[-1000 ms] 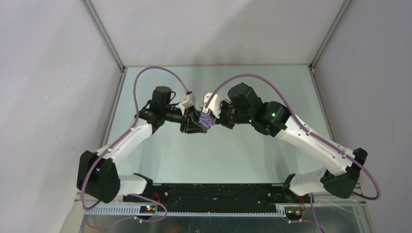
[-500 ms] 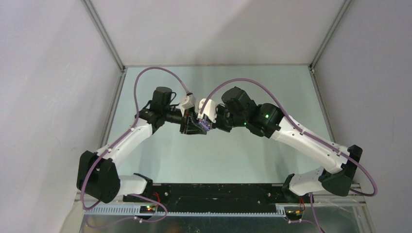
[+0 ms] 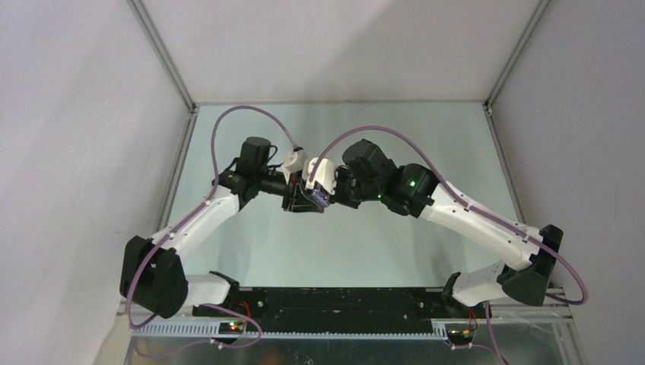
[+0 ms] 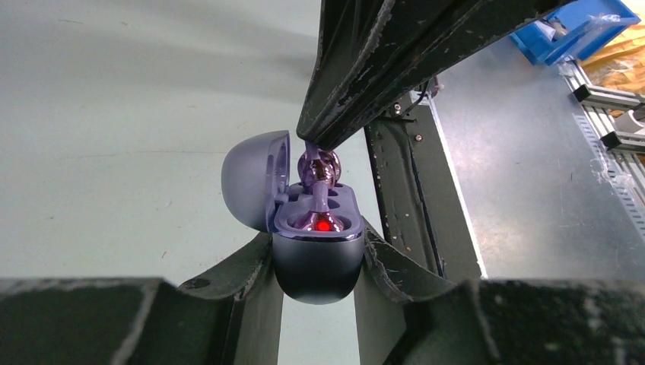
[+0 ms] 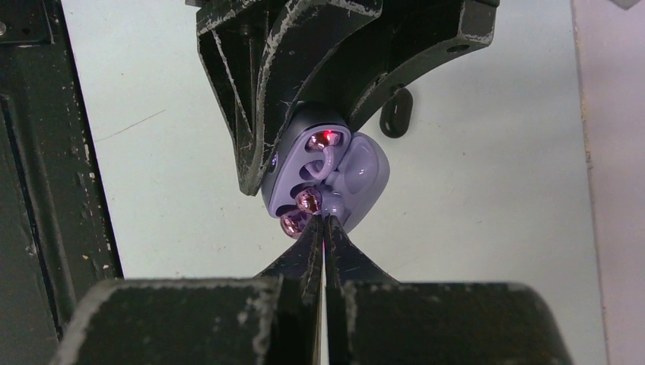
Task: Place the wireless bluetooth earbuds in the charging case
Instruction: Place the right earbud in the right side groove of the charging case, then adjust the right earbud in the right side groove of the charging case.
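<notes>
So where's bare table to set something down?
Bare table: the patch enclosed by left arm, right arm and base rail; also the strip before the back wall. Crowded centre: left fingers grip the charging case, right fingers hold an earbud at it.

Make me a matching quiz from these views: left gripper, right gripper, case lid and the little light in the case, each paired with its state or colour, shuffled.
Column one:
1. left gripper
2. right gripper
3. case lid
4. light in the case

Column two:
A. glowing red
B. shut on the earbud
C. swung open
D. shut on the charging case

Pairs: 1-D, 2-B, 3-C, 4-A.
</notes>
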`<state>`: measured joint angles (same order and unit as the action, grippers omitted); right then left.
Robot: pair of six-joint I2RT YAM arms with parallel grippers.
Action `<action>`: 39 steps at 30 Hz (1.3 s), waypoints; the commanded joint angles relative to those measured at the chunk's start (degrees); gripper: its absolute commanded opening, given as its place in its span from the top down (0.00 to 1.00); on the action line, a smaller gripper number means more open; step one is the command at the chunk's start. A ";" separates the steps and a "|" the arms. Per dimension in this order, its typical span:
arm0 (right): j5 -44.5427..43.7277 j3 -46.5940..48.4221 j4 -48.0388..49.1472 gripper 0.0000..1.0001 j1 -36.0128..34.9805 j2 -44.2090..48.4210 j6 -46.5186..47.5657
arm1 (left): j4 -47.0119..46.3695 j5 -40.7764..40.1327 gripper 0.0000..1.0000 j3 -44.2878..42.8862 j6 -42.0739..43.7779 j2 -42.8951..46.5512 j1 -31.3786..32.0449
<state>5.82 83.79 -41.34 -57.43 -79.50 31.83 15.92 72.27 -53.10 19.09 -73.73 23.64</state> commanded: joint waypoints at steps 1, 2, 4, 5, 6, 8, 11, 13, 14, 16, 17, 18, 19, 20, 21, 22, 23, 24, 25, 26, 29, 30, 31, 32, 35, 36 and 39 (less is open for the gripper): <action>-0.24 -0.03 1.84 1.00 -0.61 -0.02 0.44 | -0.12 1.50 1.00 -2.86 1.54 0.20 0.48; -0.14 -0.03 1.80 1.00 -0.76 -0.08 0.43 | -0.11 1.49 1.00 -2.87 1.54 0.23 0.52; -0.04 -0.01 1.67 1.00 -1.00 -0.26 0.50 | -0.10 1.40 1.00 -2.89 1.56 0.23 0.61; 0.06 -0.02 1.59 1.00 -1.01 -0.49 0.55 | -0.10 1.39 1.00 -2.95 1.60 0.32 0.61; 0.28 -0.03 1.51 1.00 -1.13 -0.61 0.57 | -0.08 1.34 1.00 -2.92 1.59 0.33 0.62; 0.78 0.02 1.34 1.00 -1.31 -0.94 0.64 | 0.05 1.30 1.00 -2.96 1.65 0.41 0.62; 1.02 -0.03 1.18 1.00 -1.57 -1.51 0.68 | 0.20 1.18 1.00 -2.94 1.94 0.55 0.62; 0.78 0.04 1.18 1.00 -1.75 -1.79 0.73 | 0.32 1.20 1.00 -2.91 2.04 0.66 0.69; 0.48 0.05 1.18 1.00 -1.90 -1.92 0.71 | 0.35 1.16 1.00 -2.90 2.06 0.68 0.64; 0.45 0.43 0.97 1.00 -2.02 -2.12 0.44 | 0.49 1.18 1.00 -2.94 2.25 0.66 0.68; 0.77 0.83 0.62 0.99 -2.00 -2.07 0.34 | 0.55 1.19 1.00 -2.90 2.37 0.62 0.63; 0.99 1.42 0.33 0.97 -2.01 -2.07 0.25 | 0.65 1.20 1.00 -2.89 2.45 0.66 0.63; 1.39 1.66 -0.29 0.90 -2.06 -1.97 0.25 | 0.71 1.20 1.00 -2.89 2.55 0.68 0.62; 1.48 2.20 -0.84 0.86 -2.07 -1.75 0.09 | 0.76 1.12 1.00 -2.95 2.54 0.69 0.66; 1.54 2.45 -1.02 0.78 -1.96 -1.60 0.04 | 0.77 1.12 1.00 -2.92 2.60 0.69 0.65; 1.59 2.92 -1.46 0.73 -1.89 -1.43 -0.11 | 0.80 1.12 1.00 -2.94 2.61 0.70 0.64; 1.94 3.16 -1.64 0.67 -1.50 -0.91 -0.24 | 0.79 1.12 1.00 -2.95 2.61 0.70 0.67; 2.32 3.71 -2.30 0.65 -1.30 -0.32 -0.40 | 0.80 1.05 1.00 -2.95 2.62 0.70 0.64; 3.77 4.04 -2.67 0.62 -0.61 0.00 -0.61 | 0.83 1.00 1.00 -3.00 2.66 0.70 0.63; 4.64 4.75 -3.39 0.61 -0.11 0.76 -1.02 | 0.86 0.96 1.00 -2.91 2.69 0.68 0.71; 8.41 5.99 -4.21 0.61 2.20 2.52 -2.05 | 0.89 0.94 1.00 -3.00 2.70 0.66 0.70; 8.81 6.10 -3.95 0.61 2.74 3.53 -2.31 | 0.92 0.94 1.00 -3.09 2.73 0.64 0.75; 9.04 5.79 -3.63 0.62 3.75 3.90 -2.81 | 1.01 0.94 1.00 -3.07 2.72 0.67 0.76; 8.28 5.43 -2.38 0.63 4.70 4.59 -3.17 | 0.98 0.94 1.00 -3.06 2.75 0.69 0.79; 4.21 2.69 1.09 0.66 5.60 5.07 -3.91 | 1.11 0.79 1.00 -3.17 2.72 0.54 1.04; 2.20 2.04 2.41 0.67 5.40 4.78 -3.68 | 1.12 0.78 1.00 -3.22 2.75 0.49 1.05; -2.79 -0.11 4.97 0.69 4.24 2.65 -2.92 | 1.41 0.45 1.00 -3.43 2.88 0.47 1.15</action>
<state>9.39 86.00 -41.56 -51.94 -75.05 29.17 17.58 72.18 -53.47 20.21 -73.73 24.34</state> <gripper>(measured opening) 0.325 0.372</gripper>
